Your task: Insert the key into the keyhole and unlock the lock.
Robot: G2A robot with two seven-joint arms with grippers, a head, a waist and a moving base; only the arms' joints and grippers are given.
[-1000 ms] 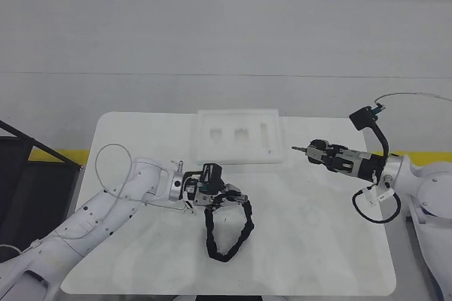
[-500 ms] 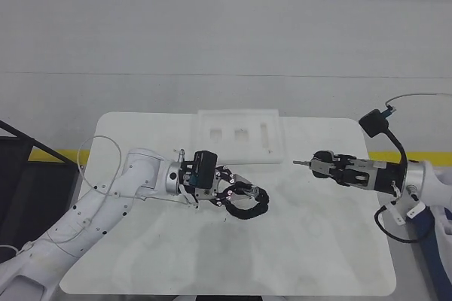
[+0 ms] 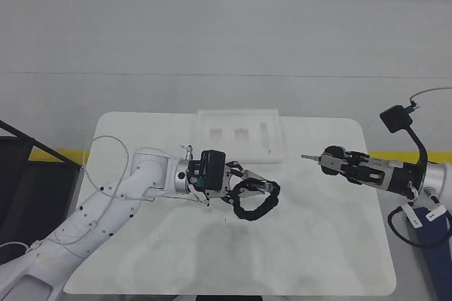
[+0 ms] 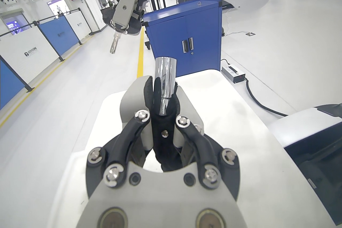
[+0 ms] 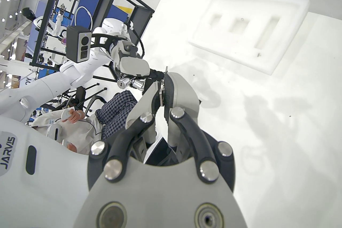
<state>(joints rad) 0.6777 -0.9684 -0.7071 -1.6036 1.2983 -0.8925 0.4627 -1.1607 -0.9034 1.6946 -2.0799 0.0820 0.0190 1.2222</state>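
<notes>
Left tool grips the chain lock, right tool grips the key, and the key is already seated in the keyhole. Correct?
No. The key is not in the keyhole: the left wrist view shows it apart from the chain lock. The left tool grips the lock, the right tool the key.

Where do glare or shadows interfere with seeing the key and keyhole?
Top view: the table is washed bright, with soft shadows under the lock; the key shows dark against it. Left wrist view: reflections streak the chrome cylinder; edges bow from wide-angle distortion. Right wrist view: the table glares white, faint shadows near the foam tray; the keyhole reads clearly.
</notes>
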